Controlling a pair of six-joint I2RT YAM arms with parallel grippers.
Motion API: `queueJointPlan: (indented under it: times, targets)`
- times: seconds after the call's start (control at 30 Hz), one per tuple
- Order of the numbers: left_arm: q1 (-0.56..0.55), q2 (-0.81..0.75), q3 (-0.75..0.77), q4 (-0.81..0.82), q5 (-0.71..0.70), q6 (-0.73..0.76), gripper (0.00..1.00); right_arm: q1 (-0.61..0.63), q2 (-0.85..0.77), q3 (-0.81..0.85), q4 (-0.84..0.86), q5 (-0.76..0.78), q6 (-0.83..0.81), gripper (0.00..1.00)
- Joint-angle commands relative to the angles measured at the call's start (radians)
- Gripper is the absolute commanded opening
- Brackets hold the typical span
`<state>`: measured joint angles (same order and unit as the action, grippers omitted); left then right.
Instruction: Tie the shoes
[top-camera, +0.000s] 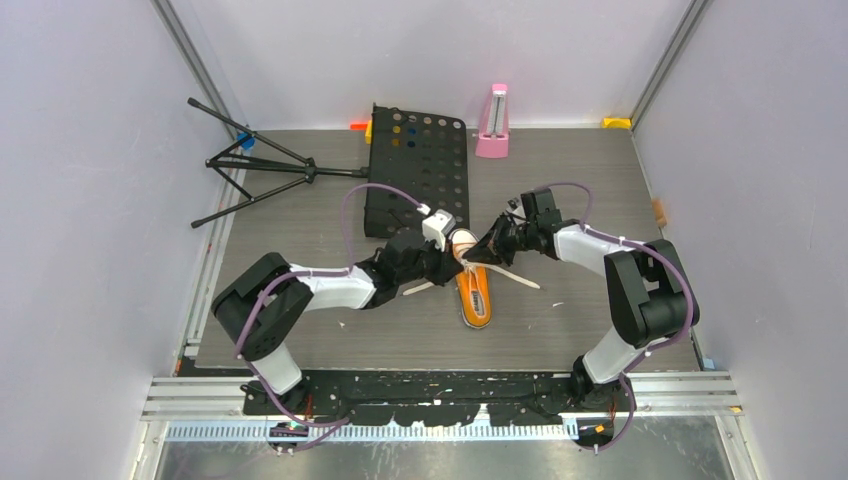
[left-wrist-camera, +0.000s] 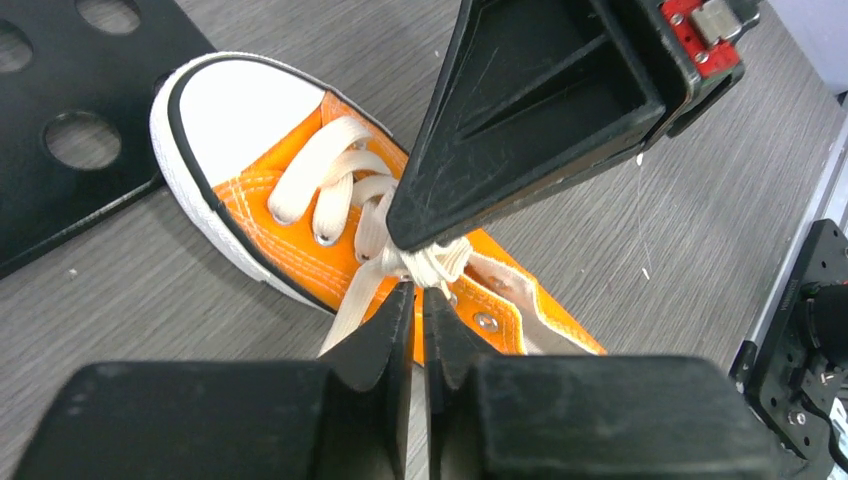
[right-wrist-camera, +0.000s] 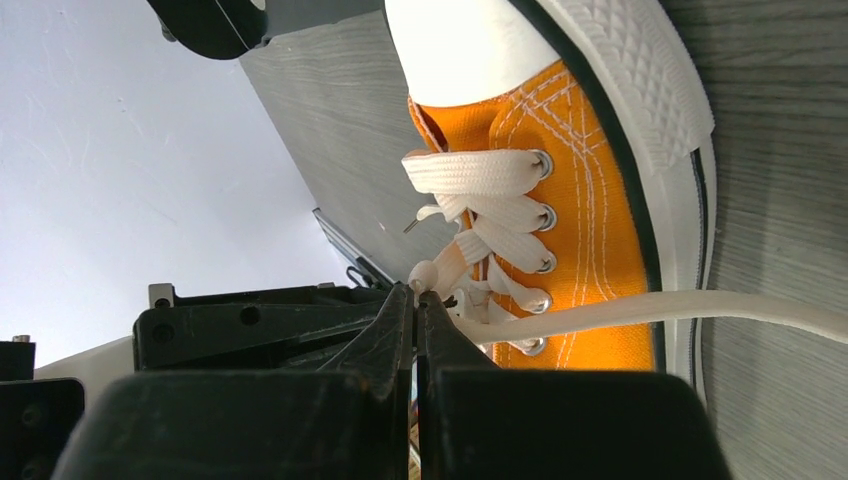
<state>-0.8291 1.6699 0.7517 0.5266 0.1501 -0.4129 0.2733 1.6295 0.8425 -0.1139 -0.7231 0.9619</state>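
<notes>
Left tool (left-wrist-camera: 418, 298): narrow, only a thin slit between its fingers; the tips pinch the bunched laces (left-wrist-camera: 330, 180) over the middle eyelets.
Right tool (right-wrist-camera: 415, 300): narrow too, its fingers almost touching and nipping a bit of lace at their tips; it meets the left tool tip to tip from the right.
Tabletop (top-camera: 560, 190): grey, wood-grained, with pale walls on the left, far and right sides.
Perforated panel (top-camera: 420, 165): black with rows of round holes, lying flat at the far middle.
Folded stand (top-camera: 265, 165): black, thin-legged, lying at the far left corner, partly over the edge.
Sneaker (top-camera: 475, 295): orange canvas with a white sole, resting sole-down near the centre of the tabletop; the heel points to the near side, and the white toe cap (left-wrist-camera: 245, 110) sits just beside the panel's near edge.
Loose lace ends: one trails across the tabletop to the right of the sneaker, another to the left under the left arm.
Pink block (top-camera: 492, 125): upright at the far edge, just right of the panel.
</notes>
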Motion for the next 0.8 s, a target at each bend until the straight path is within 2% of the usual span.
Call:
queueJointPlan:
  times: [0.0, 0.1, 0.23, 0.57, 0.77]
  targets:
    - [0.007, -0.041, 0.024, -0.088, 0.018, 0.030, 0.16, -0.008, -0.019, 0.049, 0.005, 0.020, -0.032, 0.00]
    - [0.012, -0.044, 0.020, -0.078, 0.038, 0.019, 0.26, -0.008, -0.017, 0.057, 0.002, 0.016, -0.040, 0.00]
    - [0.036, -0.058, 0.002, -0.050, 0.094, -0.017, 0.29, -0.010, -0.012, 0.073, 0.003, 0.016, -0.048, 0.00]
    - [0.071, -0.013, 0.033, 0.029, 0.135, -0.063, 0.02, -0.016, 0.006, 0.115, -0.044, -0.021, -0.091, 0.00]
    - [0.071, 0.035, 0.042, 0.149, 0.136, -0.144, 0.00, -0.016, 0.002, 0.115, -0.052, -0.021, -0.093, 0.00]
